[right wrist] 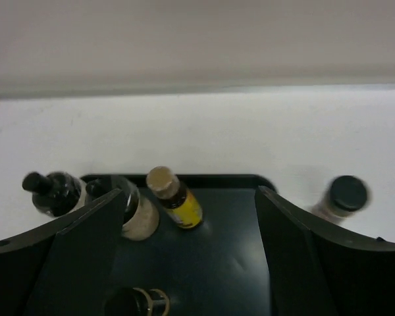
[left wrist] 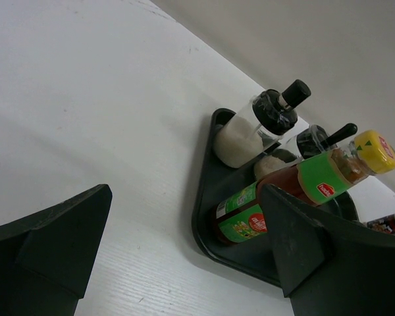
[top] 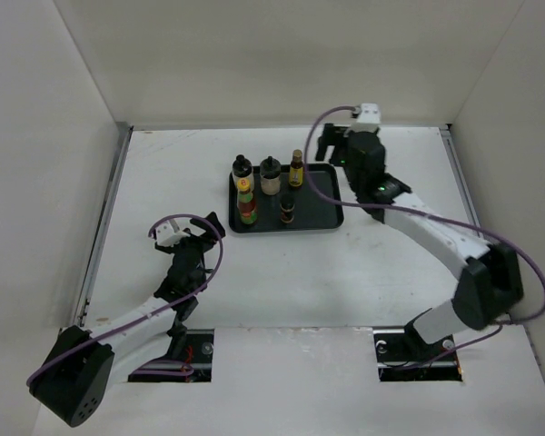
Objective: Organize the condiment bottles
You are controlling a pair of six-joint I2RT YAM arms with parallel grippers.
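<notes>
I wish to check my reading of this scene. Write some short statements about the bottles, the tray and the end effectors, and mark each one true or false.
1. The red-green bottle with the yellow cap is on the black tray. True.
2. The left end effector holds a bottle. False: it is open and empty, apart from the tray.
3. A dark-capped bottle stands on the table, outside the tray. True: the right wrist view shows it past the tray's edge.
4. The yellow-labelled bottle lies on its side. False: it stands upright on the tray, in the back row.
</notes>
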